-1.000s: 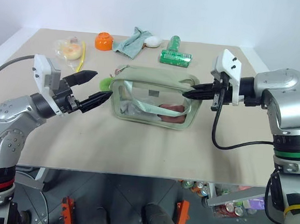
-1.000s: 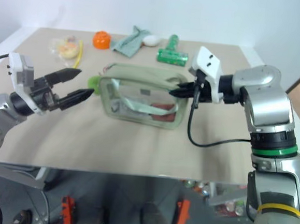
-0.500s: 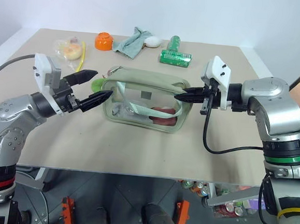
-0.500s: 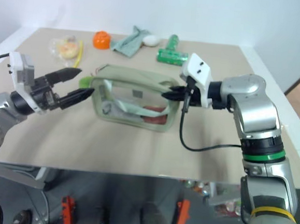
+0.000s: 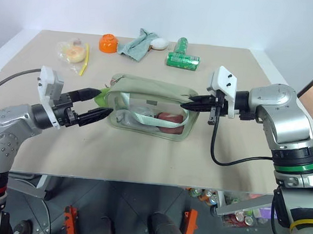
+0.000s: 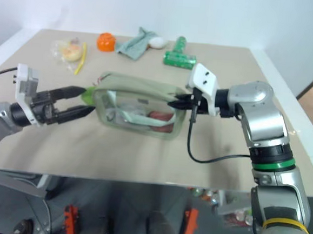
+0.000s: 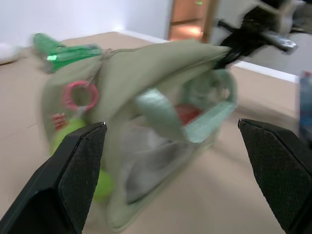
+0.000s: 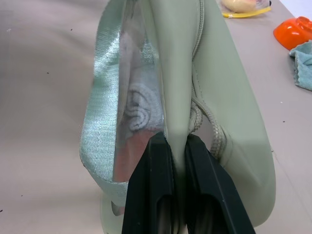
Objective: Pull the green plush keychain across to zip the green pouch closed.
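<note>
Beige table (image 5: pixel 143 154) against white wall | right gripper (image 8: pixel 176 146) pinches green pouch (image 5: pixel 149 103) edge | left gripper (image 5: pixel 95 104) spread wide beside green plush keychain (image 7: pixel 80 141), holding nothing

Head pair looks down at table (image 5: pixel 142 159), wrists close — both share pouch (image 7: pixel 146 87)

Green pouch (image 5: pixel 148 89): matt sage cloth top, clear glossy plastic sides, a woven strap with a slight sheen. Green plush keychain (image 7: pixel 85 156): soft fuzzy pile was noted. Table (image 5: pixel 143 154): smooth, matt beige. Can (image 5: pixel 183 59): glossy green metal. Cloth (image 5: pixel 138 43): rumpled, matt.
</note>
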`<move>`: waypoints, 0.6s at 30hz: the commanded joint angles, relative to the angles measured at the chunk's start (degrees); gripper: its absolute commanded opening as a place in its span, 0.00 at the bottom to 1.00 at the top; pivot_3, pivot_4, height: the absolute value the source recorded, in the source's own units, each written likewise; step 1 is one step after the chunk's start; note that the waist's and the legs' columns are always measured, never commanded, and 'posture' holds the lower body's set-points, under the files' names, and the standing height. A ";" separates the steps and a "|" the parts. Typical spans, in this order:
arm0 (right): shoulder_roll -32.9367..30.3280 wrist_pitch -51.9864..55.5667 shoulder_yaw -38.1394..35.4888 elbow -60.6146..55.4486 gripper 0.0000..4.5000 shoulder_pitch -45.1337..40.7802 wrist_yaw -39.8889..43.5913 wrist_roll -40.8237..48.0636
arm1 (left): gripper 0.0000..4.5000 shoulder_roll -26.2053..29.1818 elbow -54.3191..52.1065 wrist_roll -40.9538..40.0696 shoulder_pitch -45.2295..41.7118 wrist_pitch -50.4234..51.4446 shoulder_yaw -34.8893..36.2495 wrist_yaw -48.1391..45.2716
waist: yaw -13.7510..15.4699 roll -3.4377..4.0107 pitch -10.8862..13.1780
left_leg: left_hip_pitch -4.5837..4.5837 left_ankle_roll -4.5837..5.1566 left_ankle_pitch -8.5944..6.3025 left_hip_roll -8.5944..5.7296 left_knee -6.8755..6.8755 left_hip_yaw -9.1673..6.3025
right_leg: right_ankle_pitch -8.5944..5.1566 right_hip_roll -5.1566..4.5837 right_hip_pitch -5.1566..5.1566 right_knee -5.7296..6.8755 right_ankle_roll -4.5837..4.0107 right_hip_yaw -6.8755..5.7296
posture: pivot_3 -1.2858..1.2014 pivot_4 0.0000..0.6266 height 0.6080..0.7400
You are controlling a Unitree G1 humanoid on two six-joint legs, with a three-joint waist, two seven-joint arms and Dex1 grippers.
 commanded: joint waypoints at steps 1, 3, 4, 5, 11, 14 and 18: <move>-1.05 -0.71 -0.22 0.26 0.00 -0.52 0.75 -0.13 | 1.00 1.82 -4.53 -2.22 -0.88 0.48 -1.74 -5.12 | 0.00 0.00 0.00 | -0.01 0.00 0.00 0.00 0.00 0.00 | 0.00 0.00 0.00 0.00 0.00 0.01 | 0.52 0.24 1.00; -1.05 -0.74 -0.23 0.48 0.00 -0.57 0.98 -0.12 | 1.00 1.41 -4.97 -1.85 -1.36 -0.06 -2.69 -5.54 | 0.00 0.00 0.00 | 0.00 0.00 0.00 0.00 0.00 0.00 | -0.01 0.00 0.00 0.00 0.01 0.01 | 0.52 0.24 1.00; -1.03 -0.71 -0.28 0.55 0.00 -0.57 1.06 -0.10 | 1.00 1.17 -4.85 -1.78 -1.67 -0.11 -2.95 -5.41 | 0.00 0.00 0.00 | 0.00 0.00 0.00 0.00 0.00 0.00 | -0.01 0.00 0.00 0.00 0.01 0.01 | 0.52 0.24 1.00; -1.03 -0.61 -0.33 0.63 0.00 -0.58 1.15 -0.06 | 1.00 0.78 -4.48 -1.33 -2.08 -0.80 -3.20 -5.43 | 0.01 0.00 0.00 | 0.00 0.00 0.00 0.01 0.00 0.00 | 0.00 0.00 0.00 0.00 0.00 0.00 | 0.52 0.24 1.00; -1.51 3.96 -1.37 -0.49 0.28 -0.59 3.08 2.86 | 1.00 -0.94 -3.82 -0.77 -3.27 -1.68 -3.42 -4.27 | 0.01 0.00 0.00 | 0.01 0.02 0.01 0.00 0.02 0.01 | 0.01 0.01 0.02 0.00 -0.01 0.02 | 0.52 0.24 1.00; -1.99 6.19 -2.04 -2.13 0.52 -0.45 3.57 4.56 | 1.00 -1.72 -3.89 -0.36 -3.47 -1.98 -3.27 -3.61 | 0.01 0.00 0.00 | 0.00 0.02 0.01 0.01 0.02 -0.01 | 0.00 0.01 0.01 0.00 0.00 0.00 | 0.52 0.24 1.00; -2.35 13.20 -6.06 -4.73 0.82 -0.96 3.43 10.91 | 1.00 -2.79 -4.35 -0.46 -3.28 -2.10 -1.97 -0.94 | 0.02 0.00 0.00 | 0.00 0.02 0.01 0.01 0.00 -0.01 | 0.00 0.01 0.00 0.00 0.00 0.00 | 0.52 0.24 1.00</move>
